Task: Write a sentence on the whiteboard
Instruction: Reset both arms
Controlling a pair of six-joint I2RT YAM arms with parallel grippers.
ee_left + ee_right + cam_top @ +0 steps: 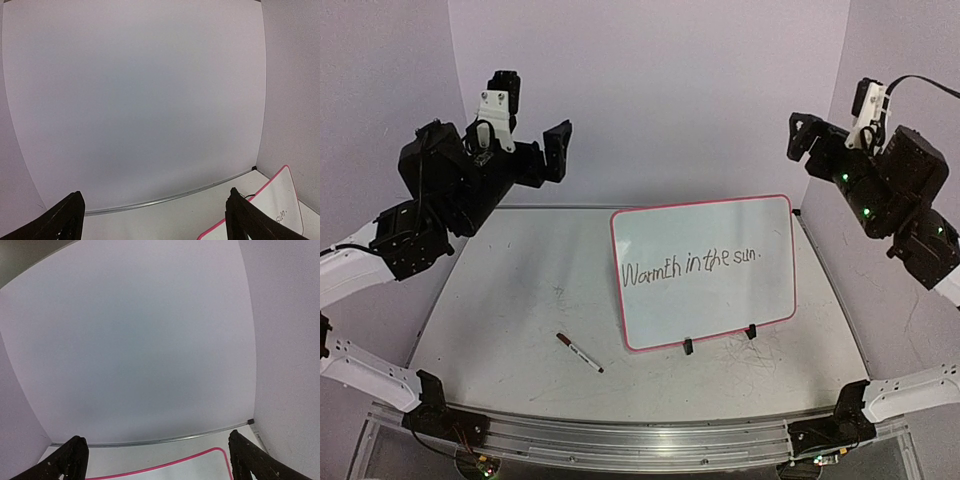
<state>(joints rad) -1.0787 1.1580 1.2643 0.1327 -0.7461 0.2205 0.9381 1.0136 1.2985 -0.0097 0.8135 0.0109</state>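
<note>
The sentence "Warmth in the sun." is seen written across the whiteboard, which is stood upright on its clip feet right of centre on the worktop. The marker is laid near the board's left side, not touching it. The left gripper and right gripper are raised, jaws spread, nothing held. The task is judged essentially done.

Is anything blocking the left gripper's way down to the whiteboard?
Nothing visible. The raised left gripper has open air toward the red-framed white whiteboard; the thin dark marker lies flat, left of the board.
</note>
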